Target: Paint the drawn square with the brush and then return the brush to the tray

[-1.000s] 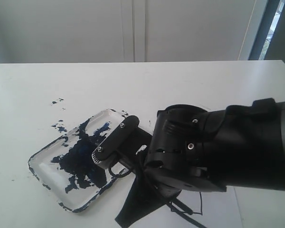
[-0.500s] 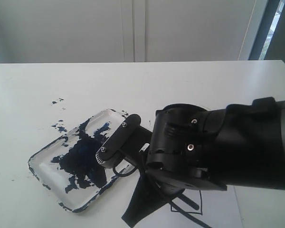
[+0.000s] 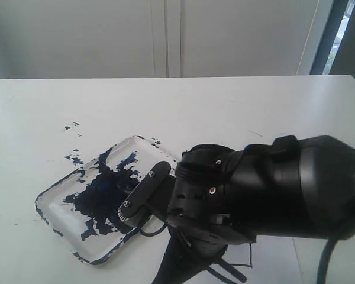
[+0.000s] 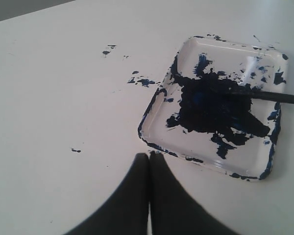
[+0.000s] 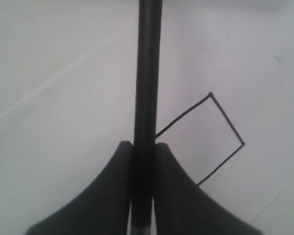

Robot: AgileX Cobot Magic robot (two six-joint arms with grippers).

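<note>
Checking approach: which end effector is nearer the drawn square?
Right. The right end effector, gripping the brush, is beside the drawn square; left end effector is by the tray, no square in its view.

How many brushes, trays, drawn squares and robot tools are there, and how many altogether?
Brushes: 1, the brush
Trays: 1, the tray
Drawn squares: 1, the drawn square
Robot tools: 2, the left tool and the right tool
Total: 5
</note>
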